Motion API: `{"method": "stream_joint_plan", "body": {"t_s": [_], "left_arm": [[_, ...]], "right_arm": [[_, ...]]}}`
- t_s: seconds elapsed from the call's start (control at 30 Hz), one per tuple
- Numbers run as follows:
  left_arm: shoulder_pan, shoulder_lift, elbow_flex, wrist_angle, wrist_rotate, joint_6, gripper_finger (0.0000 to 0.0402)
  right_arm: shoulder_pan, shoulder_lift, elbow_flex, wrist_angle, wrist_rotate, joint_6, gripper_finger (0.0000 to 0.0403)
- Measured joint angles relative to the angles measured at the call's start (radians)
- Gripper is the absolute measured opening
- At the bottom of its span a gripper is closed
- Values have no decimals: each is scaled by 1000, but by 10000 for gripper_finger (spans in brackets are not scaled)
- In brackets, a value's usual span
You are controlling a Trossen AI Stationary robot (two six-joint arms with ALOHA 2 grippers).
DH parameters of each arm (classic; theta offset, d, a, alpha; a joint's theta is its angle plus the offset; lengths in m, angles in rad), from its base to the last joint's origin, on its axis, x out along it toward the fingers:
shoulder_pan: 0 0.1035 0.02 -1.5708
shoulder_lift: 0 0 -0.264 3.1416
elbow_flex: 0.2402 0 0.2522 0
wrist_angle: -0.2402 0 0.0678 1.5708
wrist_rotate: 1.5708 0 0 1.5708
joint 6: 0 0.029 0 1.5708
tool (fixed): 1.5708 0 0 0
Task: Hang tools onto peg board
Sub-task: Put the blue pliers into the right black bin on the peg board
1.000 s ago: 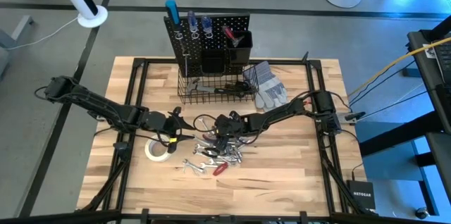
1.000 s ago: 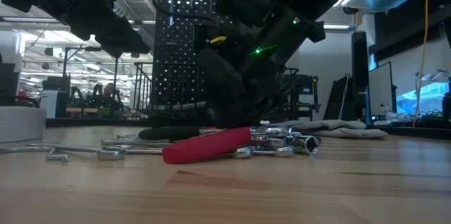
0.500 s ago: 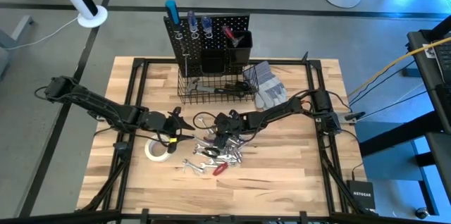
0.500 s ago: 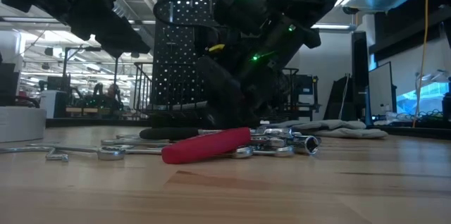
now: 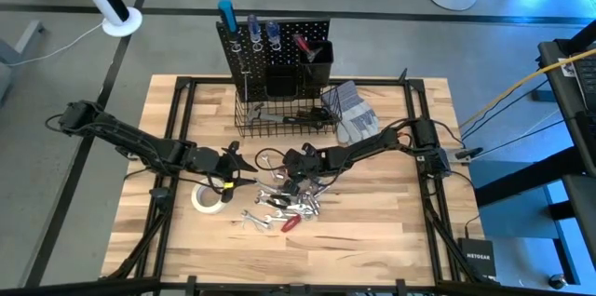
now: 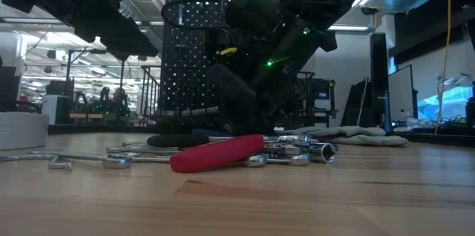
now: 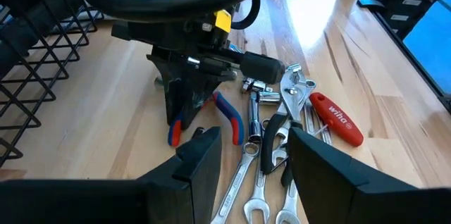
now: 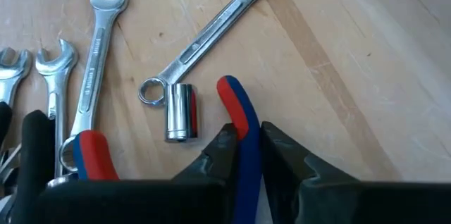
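Overhead, table-level, two close wrist views; all share wrenches (image 5: 279, 201).

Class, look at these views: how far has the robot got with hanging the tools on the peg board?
Done: a few screwdrivers already sit on the peg board. In hand: the right pincer has closed on one handle of the red-and-blue pliers; the left pincer waits open nearby. Left: the wrench pile, red screwdriver and tape roll.
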Motion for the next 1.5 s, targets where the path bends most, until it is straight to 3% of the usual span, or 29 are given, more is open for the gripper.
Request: {"method": "stream_joint_plan", "body": {"t_s": [0.83, 1.3, 1.5], "left_arm": [[0, 0, 0, -4, 0, 1, 155], [-1, 0, 0, -4, 0, 1, 155], [0, 0, 0, -4, 0, 1, 155]], "right_arm": [[4, -106, -6, 40, 33, -83, 47], [49, -347, -5, 42, 118, -259, 47], [49, -502, -5, 51, 227, -375, 47]]}}
